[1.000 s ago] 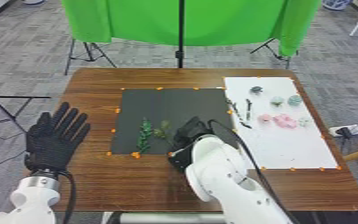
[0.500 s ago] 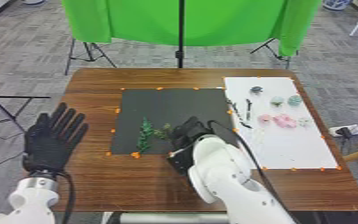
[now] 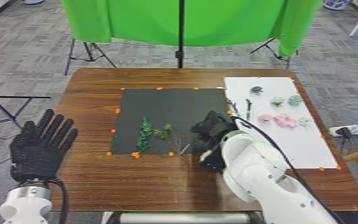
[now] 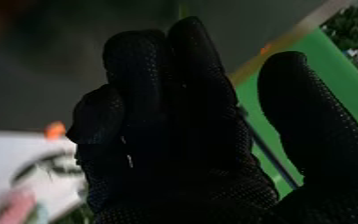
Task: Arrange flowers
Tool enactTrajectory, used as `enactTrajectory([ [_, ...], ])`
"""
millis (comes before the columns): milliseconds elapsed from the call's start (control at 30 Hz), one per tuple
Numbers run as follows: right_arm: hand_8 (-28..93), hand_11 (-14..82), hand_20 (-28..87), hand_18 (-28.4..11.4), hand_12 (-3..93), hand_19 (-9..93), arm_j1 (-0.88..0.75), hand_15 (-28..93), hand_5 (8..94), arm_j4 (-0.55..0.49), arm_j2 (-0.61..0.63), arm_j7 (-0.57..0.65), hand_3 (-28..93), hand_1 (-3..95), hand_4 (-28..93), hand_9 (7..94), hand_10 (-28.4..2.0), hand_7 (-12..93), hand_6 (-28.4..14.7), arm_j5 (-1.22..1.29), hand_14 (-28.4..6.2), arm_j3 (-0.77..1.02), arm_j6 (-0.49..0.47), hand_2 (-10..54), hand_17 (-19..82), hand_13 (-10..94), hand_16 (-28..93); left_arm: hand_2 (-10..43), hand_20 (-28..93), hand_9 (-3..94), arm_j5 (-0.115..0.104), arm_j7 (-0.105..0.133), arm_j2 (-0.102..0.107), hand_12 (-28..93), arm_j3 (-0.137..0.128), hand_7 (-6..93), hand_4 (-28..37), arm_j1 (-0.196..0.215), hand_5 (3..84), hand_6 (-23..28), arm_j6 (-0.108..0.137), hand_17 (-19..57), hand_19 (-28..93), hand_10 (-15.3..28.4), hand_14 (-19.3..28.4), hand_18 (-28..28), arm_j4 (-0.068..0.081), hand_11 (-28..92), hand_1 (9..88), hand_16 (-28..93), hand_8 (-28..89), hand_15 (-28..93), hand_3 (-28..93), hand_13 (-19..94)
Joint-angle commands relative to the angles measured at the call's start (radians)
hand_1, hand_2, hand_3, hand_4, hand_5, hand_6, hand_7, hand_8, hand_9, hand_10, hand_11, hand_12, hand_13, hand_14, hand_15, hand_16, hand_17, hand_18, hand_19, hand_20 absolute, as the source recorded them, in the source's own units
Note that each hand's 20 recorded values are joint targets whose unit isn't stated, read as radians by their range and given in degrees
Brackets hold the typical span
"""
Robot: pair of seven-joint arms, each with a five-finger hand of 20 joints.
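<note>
The leafy green sprig (image 3: 145,135) lay on the black mat (image 3: 175,102), left of and apart from the right hand's (image 3: 214,129) fingers, the smaller sprig (image 3: 163,133) between; those fingers were held close together, the thumb (image 4: 304,110) apart from them; the pink flowers (image 3: 284,121) lay right of them on the white sheet (image 3: 291,150). Far left of them, the left hand (image 3: 39,156) was at the table's (image 3: 127,187) edge; its fingers were spread.

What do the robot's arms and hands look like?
Both arms are white with rounded, smooth casings, each with a black cable running alongside. The right hand and left hand wear black fabric gloves; the right wrist view shows rows of small pale dots on the glove.
</note>
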Motion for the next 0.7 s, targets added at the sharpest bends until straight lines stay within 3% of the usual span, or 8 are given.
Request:
enactTrajectory([
  [33, -9, 15.0, 37, -27.9, 17.4, 92, -0.006, 64, 77.8, 0.01, -0.033, 0.002, 71, 33.2, -18, 66.1, -24.5, 16, -7.9, -0.004, -20.8, -0.051, -0.067, 7.4, 33, 60, 22, 14.0, 14, 32.2, 0.009, -0.019, -0.006, 10, 0.012, 10.8, -28.2, 0.006, 41.1, 6.6, -0.018, -4.5, 23, 11.9, 12.9, 12.0, 0.005, 14, 27.4, -3, -9, 24, 76, 25],
  [333, -9, 14.5, 36, -28.0, 16.9, 93, 0.004, 64, 75.8, 0.05, -0.095, -0.001, 71, 32.4, -18, 65.5, -24.5, 14, -8.7, -0.02, -20.9, -0.086, -0.078, 8.1, 33, 60, 21, 15.1, 14, 32.4, 0.008, -0.038, 0.007, 9, 0.033, 10.8, -28.3, -0.026, 41.0, 6.4, -0.009, -4.6, 24, 12.0, 12.9, 12.0, 0.017, 14, 27.0, -3, -9, 25, 76, 25],
  [700, -9, 14.4, 35, -28.0, 16.9, 93, 0.001, 64, 74.3, 0.058, -0.124, -0.003, 71, 31.9, -18, 65.3, -24.5, 13, -9.4, -0.03, -21.0, -0.088, -0.067, 8.2, 33, 60, 21, 15.2, 14, 32.3, 0.006, -0.044, 0.009, 9, 0.035, 10.8, -28.3, -0.017, 41.1, 6.5, -0.006, -4.6, 24, 12.0, 12.9, 12.0, 0.014, 14, 26.9, -4, -9, 25, 76, 25],
])
